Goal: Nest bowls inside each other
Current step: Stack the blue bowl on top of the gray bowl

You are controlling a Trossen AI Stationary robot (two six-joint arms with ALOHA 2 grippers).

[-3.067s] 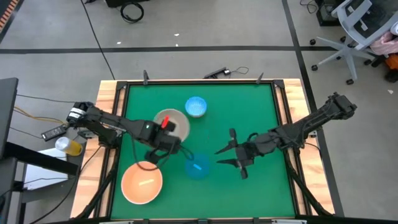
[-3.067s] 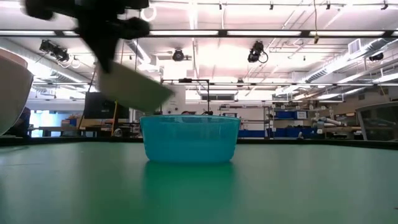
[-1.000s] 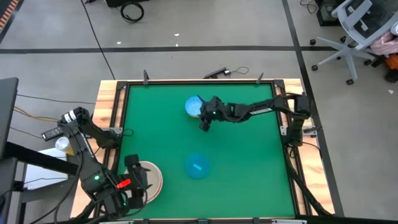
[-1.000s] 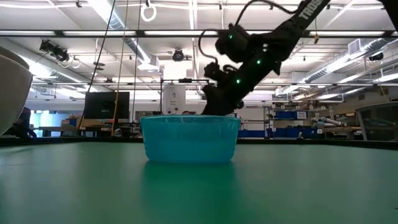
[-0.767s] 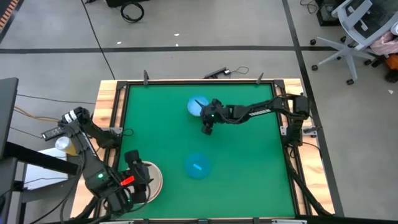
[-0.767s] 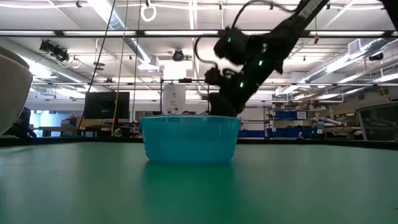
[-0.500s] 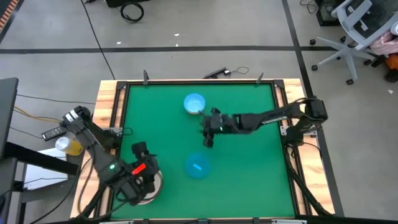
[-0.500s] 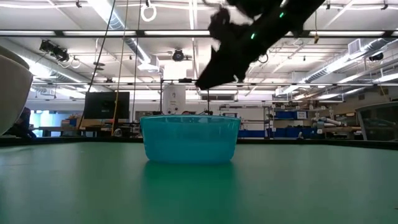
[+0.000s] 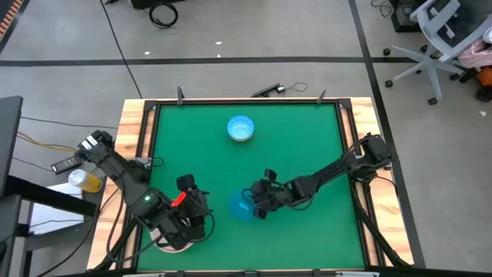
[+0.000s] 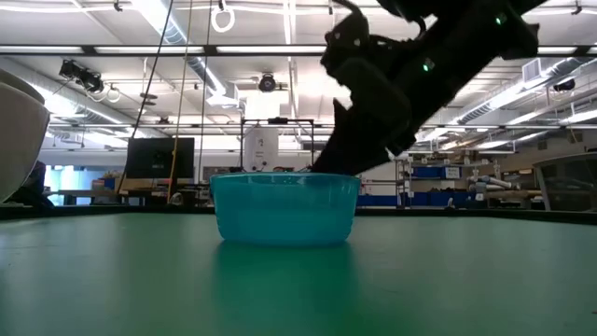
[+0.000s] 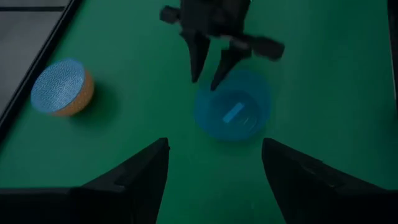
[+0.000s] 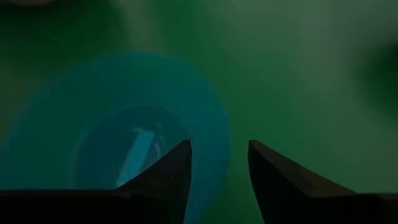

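The solid blue bowl point(image 9: 241, 208) stands upright on its base on the green table, near the middle of the near half. My right gripper point(image 12: 219, 155) hangs open over the bowl's right rim; one finger is above the inside and one outside, and no touch shows. The small light-blue speckled bowl point(image 9: 241, 128) sits at the far middle, also seen as the speckled bowl point(image 11: 62, 87). My left gripper point(image 11: 214, 174) is open with nothing between its fingers, above the near left of the table. My left arm mostly hides a stack of pale bowls point(image 9: 171, 246).
A white bowl's side point(image 10: 19, 131) fills the low view's left edge. The table's wooden frame point(image 9: 131, 154) runs around the green mat. A yellow cup point(image 9: 90, 182) and cables lie off the table to the left. Open mat lies to the right and far left.
My right gripper has swept from beside the speckled bowl at the far middle toward the near edge and now hangs over the blue bowl's right rim, still open. My left gripper has swung from the near left corner toward the table's middle. Neither bowl has moved.
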